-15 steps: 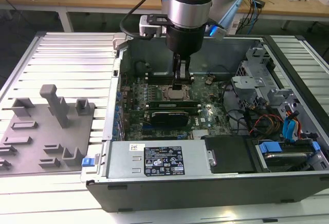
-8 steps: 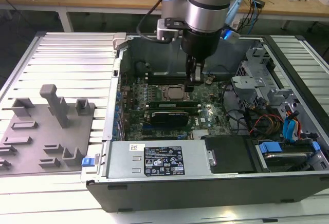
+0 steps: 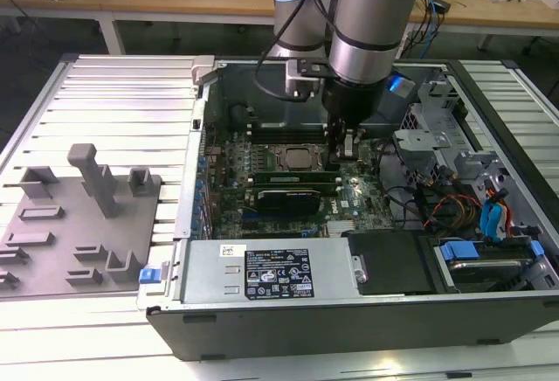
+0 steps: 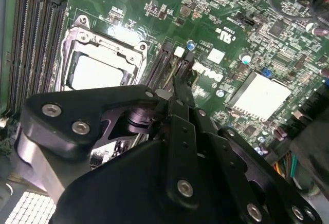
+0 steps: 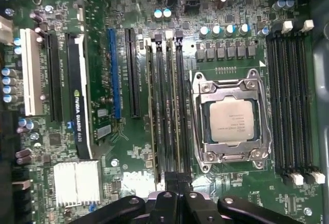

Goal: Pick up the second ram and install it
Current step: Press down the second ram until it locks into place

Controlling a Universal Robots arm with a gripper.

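The second ram (image 5: 178, 106) is a thin green stick standing on edge in a memory slot beside the CPU socket (image 5: 231, 121). In the exterior view it is a green strip (image 3: 293, 175) just in front of the socket (image 3: 293, 155). My gripper (image 5: 174, 183) hangs over one end of that slot, the fingers drawn together into a narrow point. In the second wrist view the gripper (image 4: 179, 82) tapers towards the slots' white end clips (image 4: 179, 51). In the exterior view the gripper (image 3: 347, 155) is low inside the case. I cannot see whether the fingertips touch the stick.
A black graphics card (image 5: 77, 95) stands in a slot on the far side of the ram from the socket. More black memory slots (image 5: 290, 100) flank the socket's other side. Cables and drive bays (image 3: 454, 197) crowd the exterior view's right. A grey fixture (image 3: 79, 215) lies outside the case.
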